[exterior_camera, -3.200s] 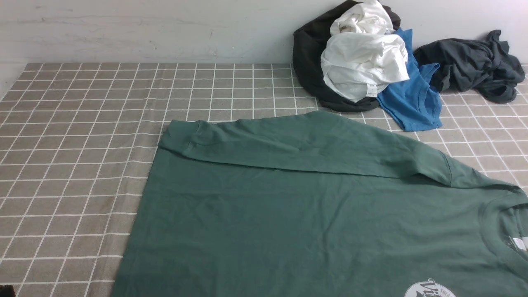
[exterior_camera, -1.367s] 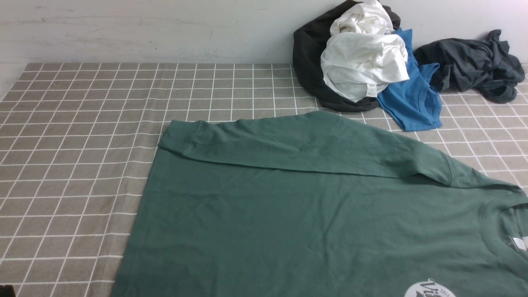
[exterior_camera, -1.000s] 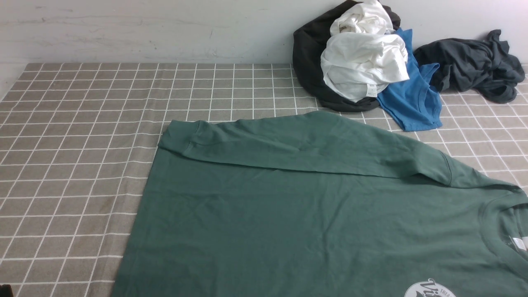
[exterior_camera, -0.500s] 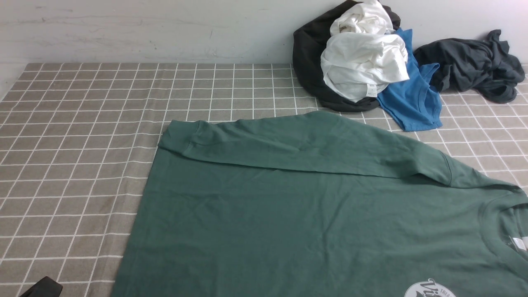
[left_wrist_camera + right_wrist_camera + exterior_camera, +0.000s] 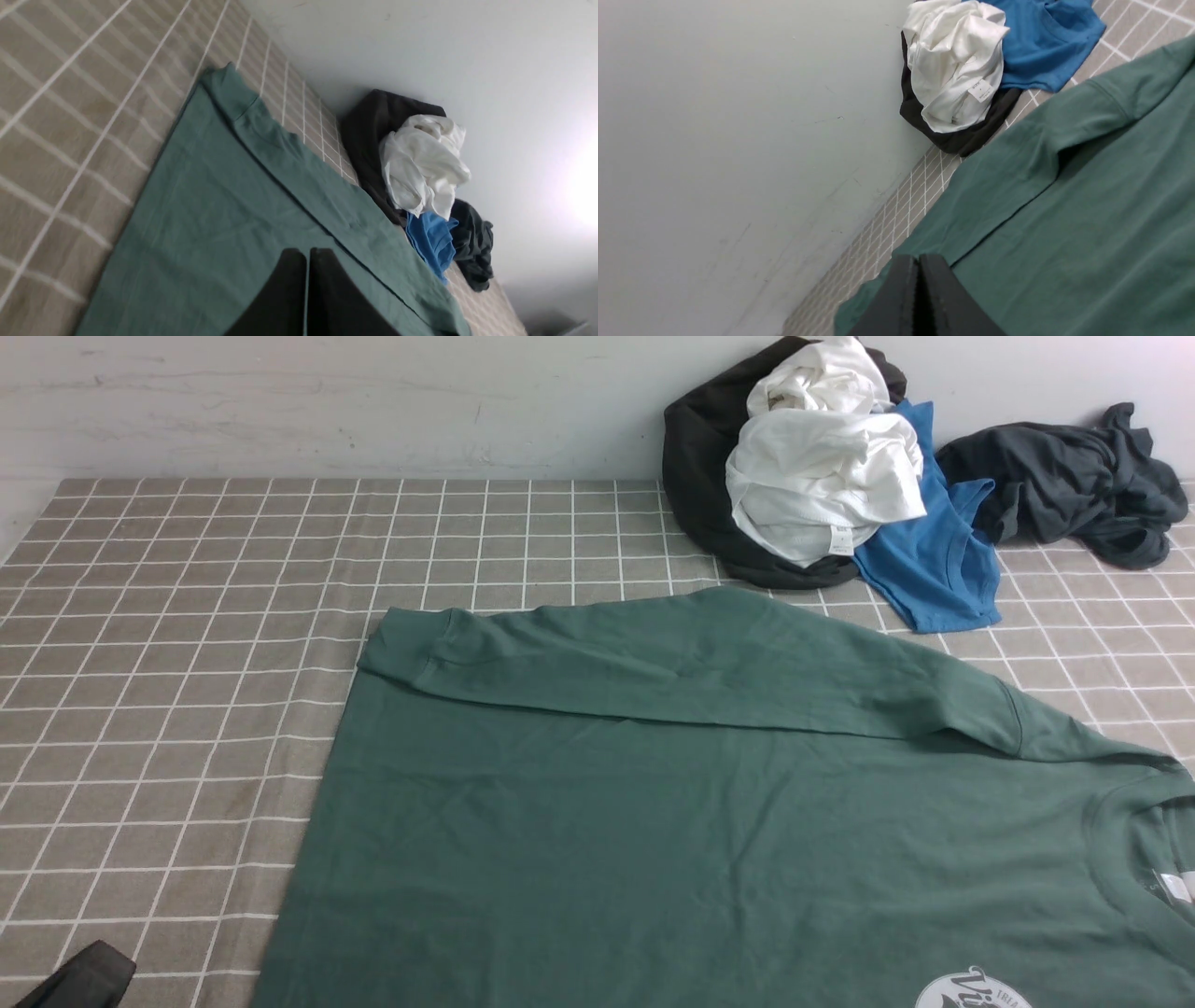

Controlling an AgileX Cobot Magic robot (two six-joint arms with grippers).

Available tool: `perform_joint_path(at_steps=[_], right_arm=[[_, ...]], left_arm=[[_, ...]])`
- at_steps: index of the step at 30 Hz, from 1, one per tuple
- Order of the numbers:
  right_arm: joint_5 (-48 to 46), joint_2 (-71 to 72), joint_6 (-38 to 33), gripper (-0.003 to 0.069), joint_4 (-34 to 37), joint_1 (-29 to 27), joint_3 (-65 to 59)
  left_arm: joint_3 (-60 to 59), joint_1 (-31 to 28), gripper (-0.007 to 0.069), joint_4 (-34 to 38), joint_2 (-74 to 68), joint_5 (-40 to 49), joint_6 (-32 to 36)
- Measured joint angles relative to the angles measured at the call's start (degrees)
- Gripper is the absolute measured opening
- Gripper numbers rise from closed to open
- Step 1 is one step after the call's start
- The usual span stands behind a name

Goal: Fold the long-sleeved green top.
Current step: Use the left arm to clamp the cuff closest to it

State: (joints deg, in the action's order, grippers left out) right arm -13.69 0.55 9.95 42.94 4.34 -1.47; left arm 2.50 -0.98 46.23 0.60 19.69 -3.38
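Green long-sleeved top [image 5: 709, 831] lies flat, 1 sleeve [image 5: 672, 663] folded across it; left pincer [image 5: 307, 254] and right pincer [image 5: 919, 259] pressed together.

Front camera faces wall [image 5: 373, 401] — wrist cameras low, maybe rolled; all share clothes pile [image 5: 822, 476].

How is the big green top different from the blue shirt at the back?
The green top lies spread flat near the front, one sleeve folded across it; the blue shirt is bunched by the wall beside a white garment. The green top shows far more cloth than the blue shirt. Both are clothes resting on the checked tablecloth.
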Motion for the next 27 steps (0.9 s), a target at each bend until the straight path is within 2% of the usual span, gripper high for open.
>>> perform_joint_path(at_steps=[2,3,5,9,10,11,12,14,15,18,19,21,24,27], right_arm=[[-0.6,0.0,-5.4,-0.0015,-0.1,0.0,1.6],[-0.7,0.0,-5.9,-0.0015,-0.1,0.0,2.1],[-0.6,-2.0,-11.2,-0.0015,-0.9,0.0,6.3],[-2.2,-11.9,-20.0,-0.0015,-6.0,0.0,15.6],[-4.3,-16.0,-22.4,-0.0015,-8.5,0.0,19.3],[-4.3,-16.7,-22.8,-0.0015,-8.9,0.0,20.0],[-8.7,-21.8,-25.9,-0.0015,-12.0,0.0,24.8],[-14.1,-26.8,-28.5,-0.0015,-15.0,0.0,29.9],[-21.2,-32.4,-30.6,-0.0015,-17.8,0.0,35.5],[-33.2,-42.3,-32.0,-0.0015,-20.0,1.5,43.6],[-33.9,-42.3,-32.0,-0.0015,-20.0,1.7,43.6],[-41.7,-48.7,-33.6,-0.0015,-20.0,5.6,47.1],[-48.4,-53.7,-35.3,-0.0015,-20.1,11.3,48.3],[-54.7,-57.9,-36.2,-0.0015,-20.9,17.9,48.6]], left_arm=[[4.2,0.0,-0.0007,-0.5,-0.1,1.9,8.6],[5.1,0.0,-0.0007,-0.6,-0.2,2.5,9.3],[10.5,0.0,-0.0007,-2.9,-3.8,6.8,17.0],[19.6,0.0,-0.0007,-12.6,-15.1,15.7,23.4],[22.9,0.0,-0.0007,-16.6,-19.2,19.0,24.0],[23.4,0.0,-0.0007,-17.2,-19.2,19.6,24.0],[27.4,0.0,-0.0007,-22.0,-24.0,23.8,24.5],[31.2,0.0,-0.0007,-26.5,-29.3,28.3,24.8],[35.1,0.1,-0.0007,-31.2,-33.5,33.5,24.8],[39.8,3.2,-0.0007,-38.2,-41.5,41.6,22.8],[39.8,3.5,-0.0007,-38.2,-41.9,41.6,22.6],[40.4,8.2,-0.0005,-40.6,-46.7,45.8,21.1],[40.0,12.4,0.0010,-41.0,-51.1,48.6,20.5],[37.4,15.8,0.0060,-39.5,-56.3,49.1,20.3]])
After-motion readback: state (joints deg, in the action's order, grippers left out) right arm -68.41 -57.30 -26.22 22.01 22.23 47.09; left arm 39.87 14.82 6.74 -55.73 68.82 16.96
